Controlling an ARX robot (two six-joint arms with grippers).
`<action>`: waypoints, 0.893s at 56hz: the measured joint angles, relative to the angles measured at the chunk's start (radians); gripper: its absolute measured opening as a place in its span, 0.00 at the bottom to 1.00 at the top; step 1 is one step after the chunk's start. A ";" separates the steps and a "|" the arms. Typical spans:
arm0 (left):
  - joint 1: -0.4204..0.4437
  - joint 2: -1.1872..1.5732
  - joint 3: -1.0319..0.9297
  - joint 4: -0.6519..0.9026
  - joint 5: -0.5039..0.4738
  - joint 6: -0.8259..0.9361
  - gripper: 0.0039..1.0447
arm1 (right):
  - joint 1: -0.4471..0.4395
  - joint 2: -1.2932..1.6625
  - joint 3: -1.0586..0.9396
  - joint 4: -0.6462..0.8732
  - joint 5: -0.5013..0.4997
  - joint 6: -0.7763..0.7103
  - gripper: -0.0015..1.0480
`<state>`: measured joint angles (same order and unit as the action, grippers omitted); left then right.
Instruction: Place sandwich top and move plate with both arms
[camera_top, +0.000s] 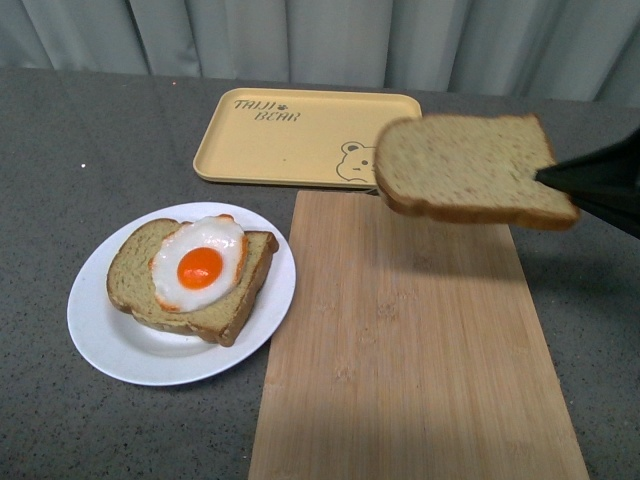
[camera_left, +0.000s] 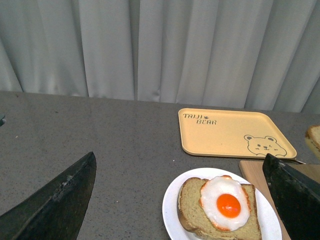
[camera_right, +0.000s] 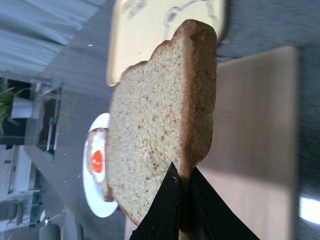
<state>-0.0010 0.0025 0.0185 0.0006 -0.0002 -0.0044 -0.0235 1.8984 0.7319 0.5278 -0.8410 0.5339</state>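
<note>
**Carrying the sandwich top (camera_top: 470, 165).** The right arm (camera_top: 605, 180) shows at the right edge of the front view. Its jaws pinch the slice by one crust edge, so the bread hangs roughly level in the air. It is above the far end of the bamboo cutting board (camera_top: 410, 350), clear of the wood and near the yellow bear-print tray (camera_top: 290, 135). An edge grip leaves the broad underside free — presumably so that it can be laid flat.

The target lies well to the left: the white plate (camera_top: 105, 340) on the grey counter (camera_top: 80, 130). It bears a lower bread slice (camera_top: 135, 275) topped with a fried egg (camera_top: 200, 262). The plate sits just beside the board's left edge; contact cannot be told. Nothing stands in the path from slice to plate.

The left jaws, in the left wrist view, are spread wide and empty above the counter near the plate — probably held ready for the two-arm move.
</note>
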 joint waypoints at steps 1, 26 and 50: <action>0.000 0.000 0.000 0.000 0.000 0.000 0.94 | 0.011 0.000 0.000 0.010 0.000 0.013 0.02; 0.000 0.000 0.000 0.000 0.000 0.000 0.94 | 0.439 0.245 0.229 0.117 0.099 0.317 0.02; 0.000 0.000 0.000 0.000 0.000 0.000 0.94 | 0.516 0.369 0.371 -0.064 0.174 0.318 0.02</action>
<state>-0.0010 0.0025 0.0185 0.0006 -0.0002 -0.0044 0.4927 2.2677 1.1027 0.4637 -0.6666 0.8520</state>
